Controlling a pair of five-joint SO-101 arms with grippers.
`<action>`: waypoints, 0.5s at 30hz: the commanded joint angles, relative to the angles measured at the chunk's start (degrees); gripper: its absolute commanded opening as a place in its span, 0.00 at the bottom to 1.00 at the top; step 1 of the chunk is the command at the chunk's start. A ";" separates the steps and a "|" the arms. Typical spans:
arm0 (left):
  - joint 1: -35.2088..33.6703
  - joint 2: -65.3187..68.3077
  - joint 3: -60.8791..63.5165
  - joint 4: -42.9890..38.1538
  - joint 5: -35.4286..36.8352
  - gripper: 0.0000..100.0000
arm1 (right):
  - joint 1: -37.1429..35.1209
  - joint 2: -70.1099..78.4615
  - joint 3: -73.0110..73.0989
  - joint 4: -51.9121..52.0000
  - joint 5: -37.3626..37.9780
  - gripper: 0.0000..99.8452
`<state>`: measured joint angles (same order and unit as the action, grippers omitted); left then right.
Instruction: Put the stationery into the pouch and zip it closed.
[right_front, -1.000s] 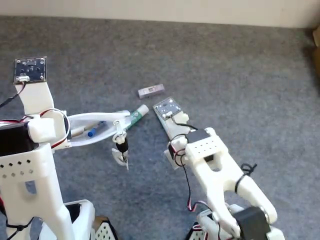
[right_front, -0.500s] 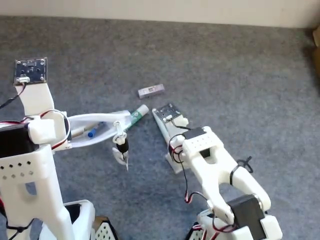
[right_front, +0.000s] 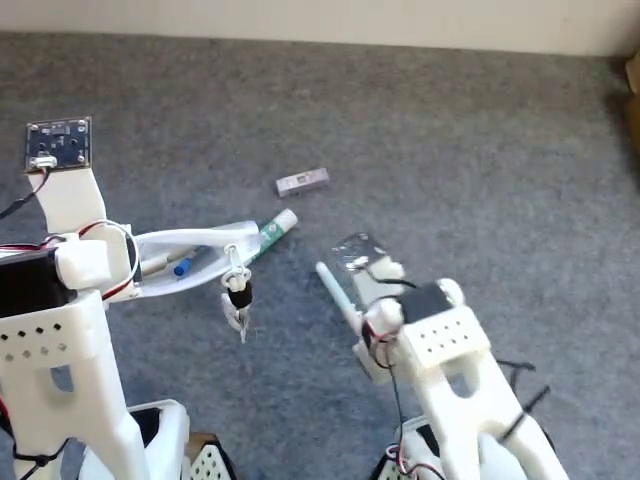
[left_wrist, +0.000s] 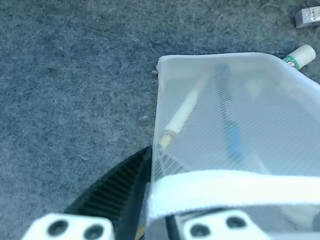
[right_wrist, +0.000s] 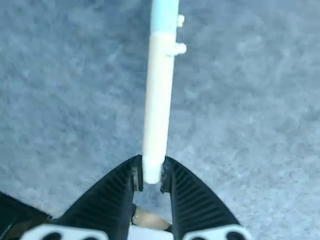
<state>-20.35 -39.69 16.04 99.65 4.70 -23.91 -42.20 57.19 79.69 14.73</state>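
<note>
Right claw (right_wrist: 150, 182): clamped on the tail of the pen (right_wrist: 159, 95)
Pen axis: 11 to 5 o'clock in the high view, with the free end at 11
Pouch (right_front: 190, 250): near, at about 10 o'clock from that free end
Left claw (left_wrist: 152, 165): nearer arm — gripping the pouch's edge

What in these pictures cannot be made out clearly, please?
Held pen in the right tool: right wrist view, far end cut off by the picture's edge.
White pen and blue pen inside the pouch: left wrist view, blurred by its mesh wall.
Green-and-white tube: left wrist view, body covered by the pouch.
Small grey block: high view, too small to identify.
</note>
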 joint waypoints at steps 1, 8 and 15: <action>-0.84 -0.48 0.31 -0.79 -0.62 0.01 | 6.20 -8.66 2.59 1.63 8.53 0.00; -0.66 -0.48 0.22 -0.79 -0.62 0.01 | 10.86 -11.47 4.44 4.18 13.10 0.12; -0.66 -0.40 0.22 -0.79 -0.62 0.01 | 8.04 -11.38 2.42 3.47 13.10 0.19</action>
<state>-20.35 -39.69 16.04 99.65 4.70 -13.89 -52.31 62.29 84.09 27.03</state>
